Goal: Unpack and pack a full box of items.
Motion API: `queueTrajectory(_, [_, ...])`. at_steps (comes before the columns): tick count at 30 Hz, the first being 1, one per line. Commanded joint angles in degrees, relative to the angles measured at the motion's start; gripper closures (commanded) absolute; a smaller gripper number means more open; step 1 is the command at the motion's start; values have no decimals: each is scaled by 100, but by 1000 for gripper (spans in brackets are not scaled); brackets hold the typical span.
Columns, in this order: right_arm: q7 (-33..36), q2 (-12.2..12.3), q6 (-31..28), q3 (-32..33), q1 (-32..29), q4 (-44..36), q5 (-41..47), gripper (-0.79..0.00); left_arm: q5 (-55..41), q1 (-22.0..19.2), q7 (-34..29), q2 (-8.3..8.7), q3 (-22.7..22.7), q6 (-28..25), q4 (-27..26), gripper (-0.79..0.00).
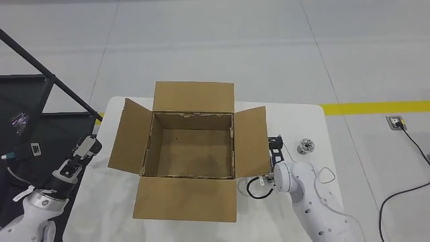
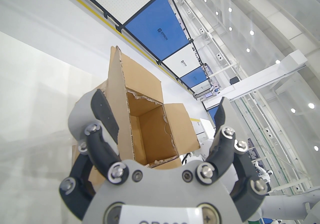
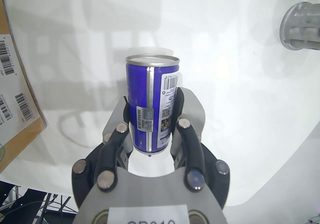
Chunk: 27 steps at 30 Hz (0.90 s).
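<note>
White bench [image 1: 295,117] is sitting on a pale grey floor with yellow lines. Box [image 1: 193,97] is standing mid-bench, all four flaps folded out, bare cardboard floor showing inside.

Right claw [image 3: 153,102] is hanging over the bench just beside the box's right flap and pointing down. Its fingers are closing on a blue can [image 3: 150,77], pads gripping the sides about halfway along. Can's axis is running upright, at a slant to the claw, visible rim facing up. Can't tell if the can is touching the surface. Barcode labels are showing on the can and on the flap's outer face.

Grey metal spool [image 3: 297,27] is lying on the bench near the can, on the side away from the box, apart from both.

Left claw [image 2: 160,100] is hovering off the bench's left edge, well apart from the box. Its fingers are spreading wide and gripping nothing, and it's aiming toward the box's left flap.

Dark mat [image 1: 33,97] is lying on the floor left of the bench.
</note>
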Motion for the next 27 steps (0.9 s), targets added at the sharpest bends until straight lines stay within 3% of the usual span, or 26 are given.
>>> queueTrajectory(1, [-77, 5, 85, 91, -60, -107, 14, 0, 9, 13, 10, 0, -6, -6, -5, -785])
queueTrajectory(6, [-210, 77, 338, 516, -433, -951, -163, 0, 14, 46, 6, 4, -37, -24, -21, -785])
queueTrajectory(11, [-519, 148, 892, 1001, -991, -2570, -770, 0, 4, 81, 3, 8, -84, -45, -40, -785])
queueTrajectory(17, [-858, 150, 956, 1007, -1312, -4077, -1412, 0, -63, 151, 43, 9, -168, -73, -46, -785])
queueTrajectory(22, [-858, 52, 727, 391, -666, -4038, -1590, 0, -176, 247, 80, 4, -249, -124, 3, -785])
queueTrajectory(27, [-600, -184, 201, -620, 711, -2790, -1111, 0, -274, 337, 120, 1, -364, -178, 78, -785])
